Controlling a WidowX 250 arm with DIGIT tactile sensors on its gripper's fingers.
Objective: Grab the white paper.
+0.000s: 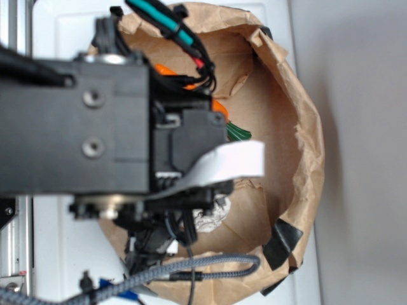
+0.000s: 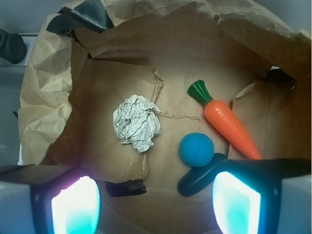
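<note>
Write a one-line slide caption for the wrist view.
Open hand above white paper, blue ball and toy carrot inside brown paper bag.

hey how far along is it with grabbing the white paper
Done: the arm is positioned over the open bag. In hand: nothing yet; the end effector is open, its fingers above the bag floor. Left: descend onto the paper, which lies untouched left of the ball and carrot, then close and lift.
</note>
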